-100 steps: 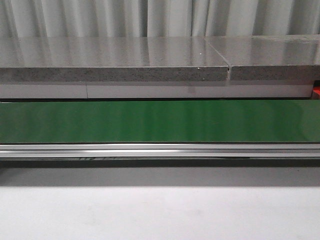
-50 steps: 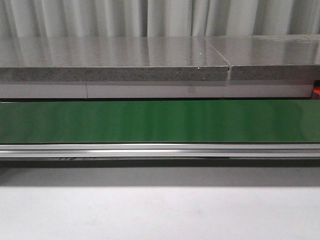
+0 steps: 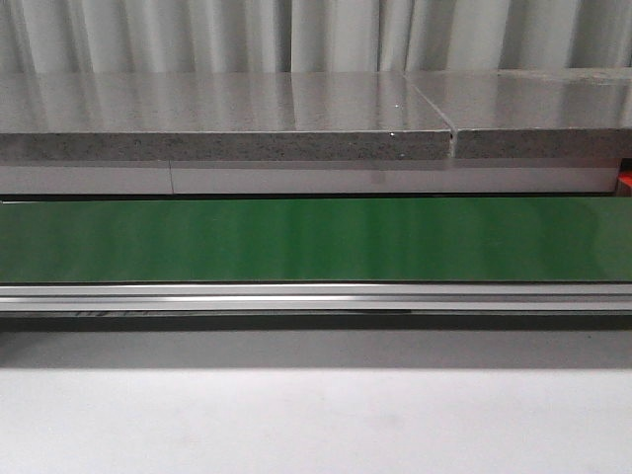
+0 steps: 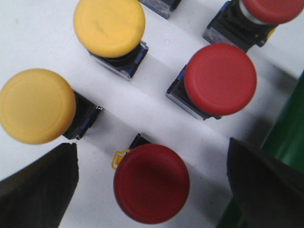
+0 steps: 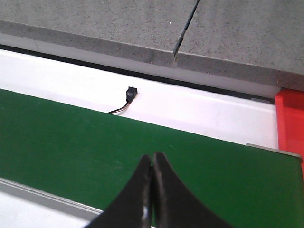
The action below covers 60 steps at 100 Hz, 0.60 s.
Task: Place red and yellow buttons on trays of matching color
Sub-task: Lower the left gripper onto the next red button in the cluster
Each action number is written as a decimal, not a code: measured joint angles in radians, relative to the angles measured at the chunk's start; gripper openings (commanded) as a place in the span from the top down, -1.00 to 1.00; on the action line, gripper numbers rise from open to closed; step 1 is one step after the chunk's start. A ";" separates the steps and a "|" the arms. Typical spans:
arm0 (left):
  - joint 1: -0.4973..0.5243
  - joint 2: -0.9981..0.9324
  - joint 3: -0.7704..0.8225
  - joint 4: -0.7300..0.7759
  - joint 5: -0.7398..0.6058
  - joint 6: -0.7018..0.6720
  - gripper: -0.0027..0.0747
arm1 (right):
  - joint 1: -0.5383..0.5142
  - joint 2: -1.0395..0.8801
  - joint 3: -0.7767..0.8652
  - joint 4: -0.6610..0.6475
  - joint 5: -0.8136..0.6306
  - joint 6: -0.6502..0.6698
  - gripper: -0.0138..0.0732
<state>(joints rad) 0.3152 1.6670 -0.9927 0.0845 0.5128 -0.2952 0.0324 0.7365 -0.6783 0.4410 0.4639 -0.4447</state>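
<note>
In the left wrist view my left gripper [image 4: 152,185] is open, its dark fingers [image 4: 38,190] wide apart on either side of a red button [image 4: 151,183] standing on the white surface. Beyond it stand a second red button [image 4: 220,78], a third red one [image 4: 273,8] at the frame edge, and two yellow buttons [image 4: 37,105] [image 4: 109,26]. In the right wrist view my right gripper [image 5: 152,159] is shut and empty above the green belt [image 5: 95,142]. A red tray edge [image 5: 289,118] shows at the belt's end. No yellow tray shows. Neither gripper shows in the front view.
The front view shows the green conveyor belt [image 3: 316,237], its metal rail [image 3: 316,296], a grey stone slab [image 3: 227,118] behind and white table [image 3: 316,415] in front. A small black connector with wire [image 5: 129,93] lies on the white strip behind the belt.
</note>
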 measured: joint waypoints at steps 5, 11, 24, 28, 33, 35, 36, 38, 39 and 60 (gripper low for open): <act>0.000 0.015 -0.002 0.000 -0.007 0.000 -0.67 | 0.000 0.000 0.000 0.000 0.000 0.000 0.84; 0.000 0.026 -0.002 0.000 -0.011 0.000 -0.67 | 0.000 0.000 0.000 0.000 0.000 0.000 0.84; 0.000 0.047 -0.002 -0.002 -0.013 0.000 -0.67 | 0.000 0.000 0.000 0.000 0.000 0.000 0.84; 0.000 0.054 -0.002 -0.004 -0.015 0.000 -0.67 | 0.000 0.000 0.000 0.000 0.000 0.000 0.84; 0.000 0.061 -0.002 -0.006 -0.017 -0.002 -0.63 | 0.000 0.000 0.000 0.000 0.000 0.000 0.84; 0.000 0.063 -0.004 -0.006 -0.020 -0.002 -0.61 | 0.000 0.000 0.000 0.000 0.000 0.000 0.84; 0.000 0.063 -0.004 -0.008 -0.020 -0.002 -0.57 | 0.000 0.000 0.000 0.000 0.000 0.000 0.84; 0.000 0.065 -0.004 -0.008 -0.021 -0.002 -0.54 | 0.000 0.000 0.000 0.000 0.000 0.000 0.84; 0.000 0.065 -0.004 -0.008 -0.021 -0.002 -0.53 | 0.000 0.000 0.000 0.000 0.000 0.000 0.84; 0.000 0.070 -0.004 -0.008 -0.021 -0.004 0.26 | 0.000 0.000 0.000 0.000 0.000 0.000 0.84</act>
<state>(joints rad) 0.3152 1.7369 -0.9965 0.0767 0.4913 -0.2989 0.0324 0.7365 -0.6783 0.4410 0.4639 -0.4447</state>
